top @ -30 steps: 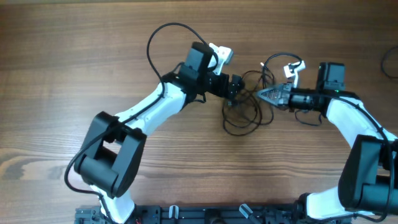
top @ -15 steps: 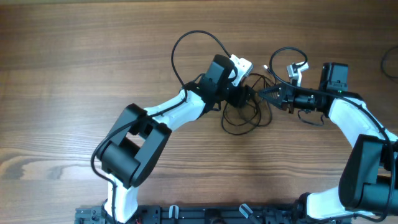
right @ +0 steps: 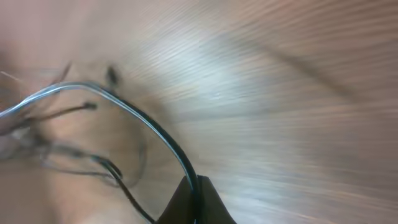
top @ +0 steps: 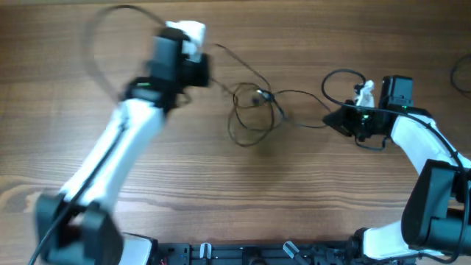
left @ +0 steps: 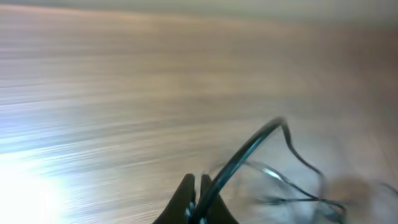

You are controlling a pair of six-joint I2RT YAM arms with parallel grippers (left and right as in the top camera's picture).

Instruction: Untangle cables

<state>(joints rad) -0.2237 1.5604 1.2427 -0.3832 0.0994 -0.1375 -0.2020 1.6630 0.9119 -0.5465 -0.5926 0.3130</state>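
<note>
Wooden tabletop (top: 66, 147) carries the thin black cable tangle (top: 254, 110) between my arms, left gripper (top: 204, 71) and right gripper (top: 340, 120) each pinched onto a strand, held well apart, I judge, to draw the knot loose.

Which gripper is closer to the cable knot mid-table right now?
Left, slightly. The left gripper is up-left of the knot; the right gripper lies farther off to its right. Both clamp the cable.
</note>
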